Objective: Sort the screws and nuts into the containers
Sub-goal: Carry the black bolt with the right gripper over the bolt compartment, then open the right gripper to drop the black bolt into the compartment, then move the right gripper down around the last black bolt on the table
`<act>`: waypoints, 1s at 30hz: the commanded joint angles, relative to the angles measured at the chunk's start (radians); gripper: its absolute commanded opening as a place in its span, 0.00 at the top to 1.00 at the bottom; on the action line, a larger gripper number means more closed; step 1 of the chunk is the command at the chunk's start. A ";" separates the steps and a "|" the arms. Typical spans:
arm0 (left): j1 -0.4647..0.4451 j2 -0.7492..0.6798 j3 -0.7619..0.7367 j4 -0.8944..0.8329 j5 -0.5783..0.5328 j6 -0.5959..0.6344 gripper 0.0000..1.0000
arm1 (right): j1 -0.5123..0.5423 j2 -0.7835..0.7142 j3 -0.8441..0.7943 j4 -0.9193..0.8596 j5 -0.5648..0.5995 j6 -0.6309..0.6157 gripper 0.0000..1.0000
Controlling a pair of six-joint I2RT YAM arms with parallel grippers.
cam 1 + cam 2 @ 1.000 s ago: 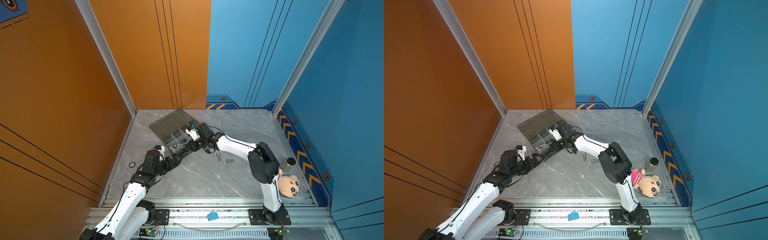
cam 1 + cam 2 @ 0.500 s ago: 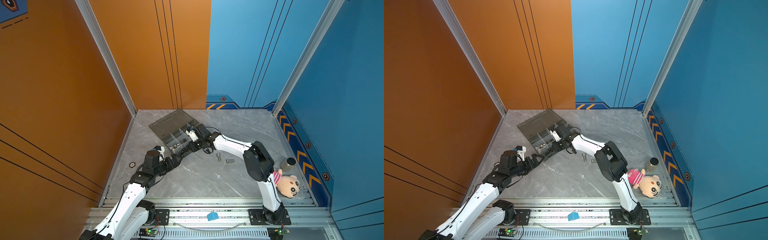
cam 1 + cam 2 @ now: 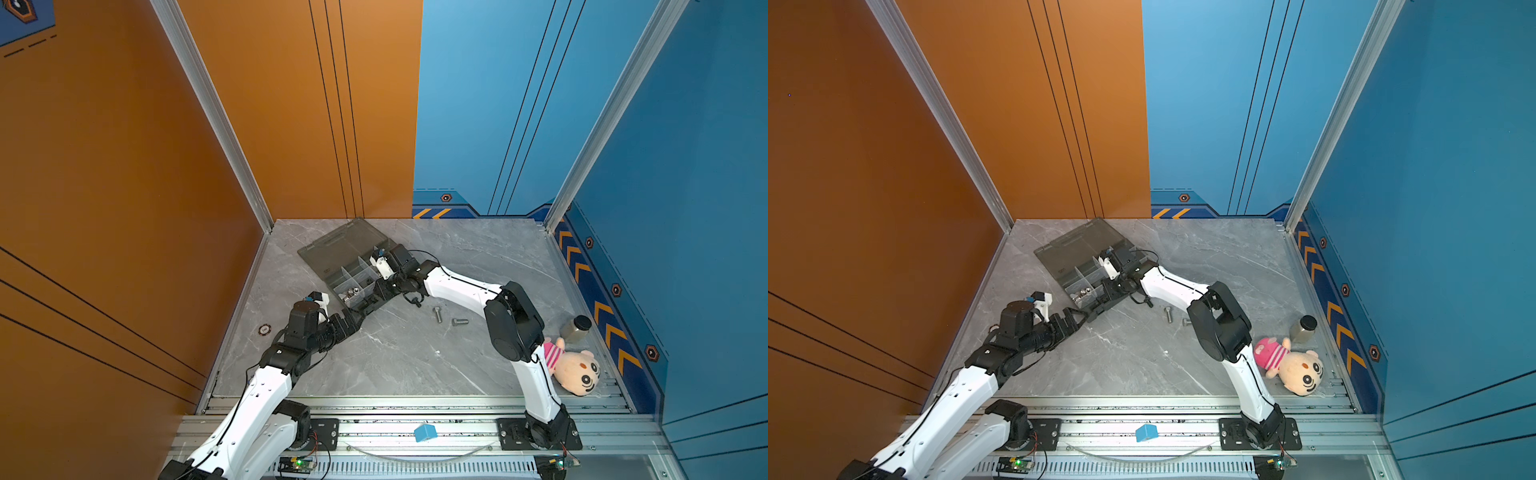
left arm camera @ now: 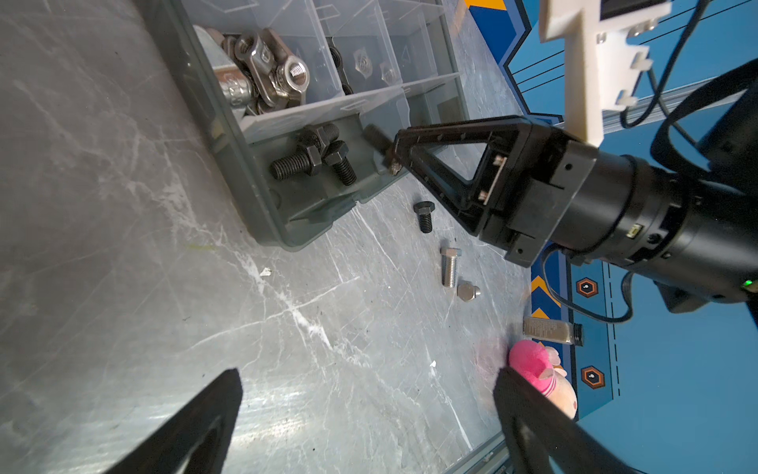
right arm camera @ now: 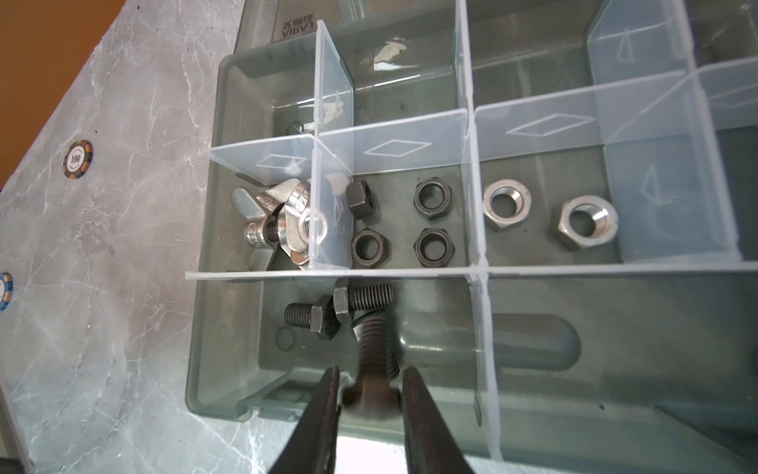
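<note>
The right end effector [image 5: 371, 371], narrowly parted, is flanking the head of a black threaded screw [image 5: 375, 344] (gripped or not, I cannot tell) tilting into a grey container [image 5: 221, 369] near the far-left corner of the bench [image 3: 415, 365]; the left end effector [image 4: 368, 371] is gaping wide, empty.

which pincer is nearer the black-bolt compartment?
Right. The right pincer is at the outer wall of the black-bolt compartment, a black bolt between its jaws; the left pincer hovers open outside the box, over the table.

My two top views look steeply down from high over the front rail [image 3: 415, 409] onto the whole desk [image 3: 415, 357]; each wrist view sits close and low; all four share the organizer box [image 3: 332, 253], mid-frame from above.
</note>
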 commanded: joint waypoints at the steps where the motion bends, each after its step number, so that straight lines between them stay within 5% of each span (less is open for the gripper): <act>1: 0.006 -0.017 0.011 -0.013 0.005 0.001 0.02 | 0.005 0.022 0.048 -0.044 0.026 0.001 0.69; 11: 0.007 -0.017 0.015 -0.016 0.004 0.003 0.02 | 0.009 -0.056 -0.002 -0.034 0.062 -0.019 0.61; 19: 0.007 0.003 0.021 0.005 0.014 -0.003 0.02 | -0.022 -0.258 -0.214 0.048 -0.010 -0.060 0.57; 30: 0.002 0.035 0.039 0.009 0.019 0.002 0.02 | -0.130 -0.408 -0.457 0.088 0.038 -0.064 0.54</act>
